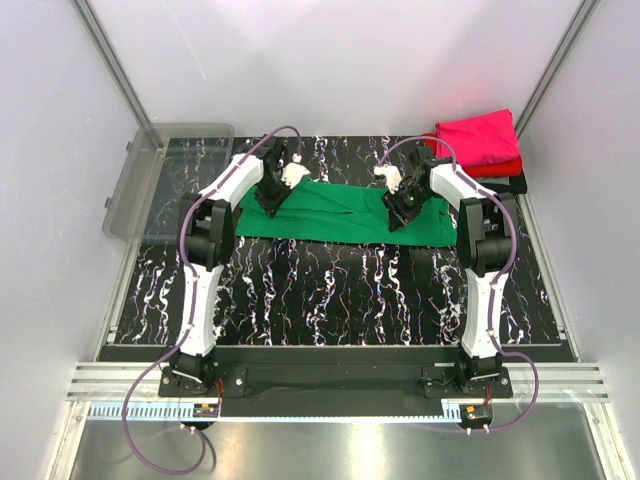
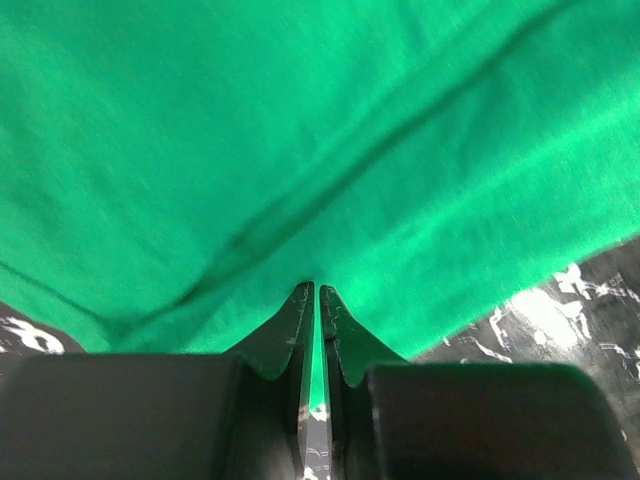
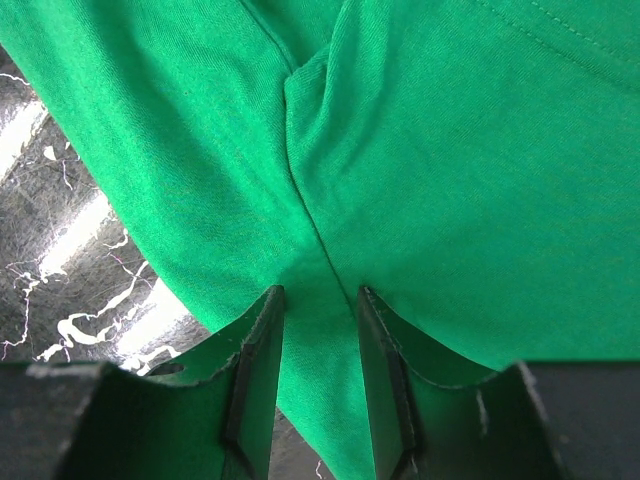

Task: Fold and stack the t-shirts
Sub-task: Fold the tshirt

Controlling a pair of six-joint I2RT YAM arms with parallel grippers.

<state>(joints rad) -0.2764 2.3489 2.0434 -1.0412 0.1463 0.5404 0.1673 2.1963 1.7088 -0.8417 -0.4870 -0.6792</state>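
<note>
A bright green t-shirt (image 1: 340, 212) lies as a long folded band across the far part of the dark marbled mat. My left gripper (image 1: 272, 204) is at the band's left end; in the left wrist view its jaws (image 2: 317, 292) are shut over the green cloth (image 2: 300, 130), with nothing between them. My right gripper (image 1: 398, 218) is at the band's right part; in the right wrist view its jaws (image 3: 320, 296) stand apart, with a fold of green cloth (image 3: 450, 150) lying between them. A folded magenta-pink t-shirt (image 1: 478, 135) lies on a red one (image 1: 506, 166) and a black one (image 1: 512, 184) at the far right.
A clear grey plastic bin (image 1: 135, 190) stands at the far left, partly off the mat (image 1: 330, 300). White walls and metal posts enclose the table on three sides. Bare marbled mat shows in both wrist views (image 2: 560, 310) (image 3: 70, 250).
</note>
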